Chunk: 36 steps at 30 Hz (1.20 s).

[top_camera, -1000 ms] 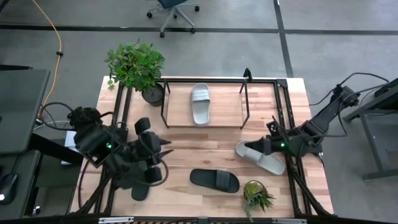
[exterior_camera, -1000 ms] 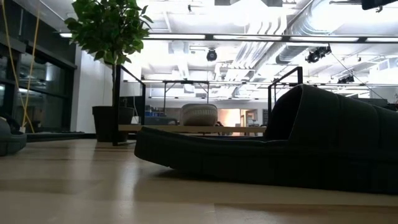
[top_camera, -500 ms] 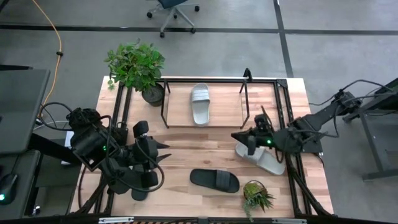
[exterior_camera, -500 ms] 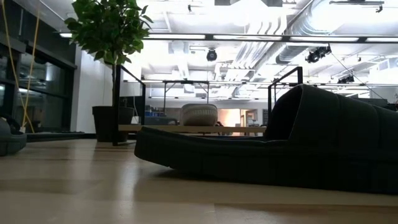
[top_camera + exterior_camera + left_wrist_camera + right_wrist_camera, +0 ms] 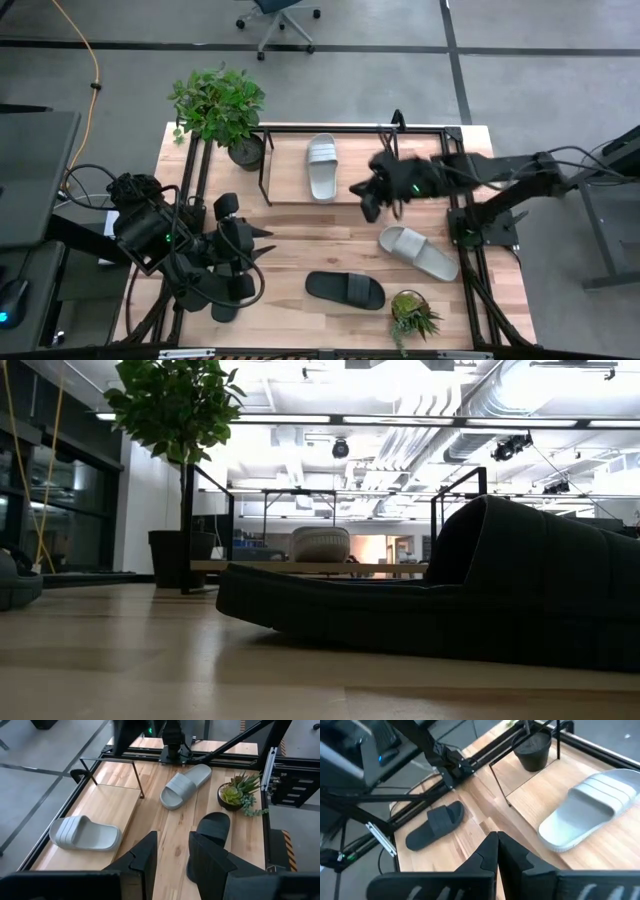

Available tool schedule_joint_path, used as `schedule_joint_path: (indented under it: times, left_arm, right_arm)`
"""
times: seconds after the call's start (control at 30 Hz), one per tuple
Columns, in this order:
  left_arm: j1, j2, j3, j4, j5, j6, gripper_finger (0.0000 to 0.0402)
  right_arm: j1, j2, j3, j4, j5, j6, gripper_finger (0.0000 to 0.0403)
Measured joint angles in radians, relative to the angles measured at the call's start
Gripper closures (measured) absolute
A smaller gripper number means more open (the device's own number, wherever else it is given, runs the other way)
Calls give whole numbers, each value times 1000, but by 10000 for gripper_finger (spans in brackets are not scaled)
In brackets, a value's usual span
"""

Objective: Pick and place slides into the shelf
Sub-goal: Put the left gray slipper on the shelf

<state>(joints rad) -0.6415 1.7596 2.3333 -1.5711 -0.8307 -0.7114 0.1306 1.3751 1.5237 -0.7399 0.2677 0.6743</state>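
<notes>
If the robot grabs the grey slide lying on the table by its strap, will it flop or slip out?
The grey slide on the table looks like thick moulded rubber holding its arched strap up, so it probably stays fairly stiff. It looks light for its size. Its ridged strap may help grip, though the smooth sole could slide on the wooden table if pushed. It lies flat, so tipping seems unlikely.

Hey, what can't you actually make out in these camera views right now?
1. High view: the left arm hides most of the second black slide.
2. Low view: the near black slide blocks the grey slide on the table.
3. Low view: neither gripper shows; both lie outside the frame.
</notes>
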Motion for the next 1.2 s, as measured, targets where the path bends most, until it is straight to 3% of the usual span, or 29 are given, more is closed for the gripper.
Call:
schedule_joint_path:
  times: [0.13,0.33,0.63,0.87,1.03,1.2]
  left_arm:
    - [0,0,0,0,-16,-3,300]
    - [0,0,0,0,-79,-41,300]
    - [52,-56,19,1,-62,-149,300]
    - [53,-259,-10,0,-197,-170,320]
    - [52,-380,-131,1,-218,-197,351]
    - [52,-506,-362,7,-241,-318,380]
  right_arm:
    - [-136,77,59,-37,-169,-98,399]
    - [-312,217,165,-195,-301,-268,359]
    - [-390,432,363,-289,-333,-563,294]
    - [-427,549,506,-293,-338,-715,288]
    - [-466,604,533,-349,-328,-773,288]
    - [-477,644,533,-419,-269,-835,288]
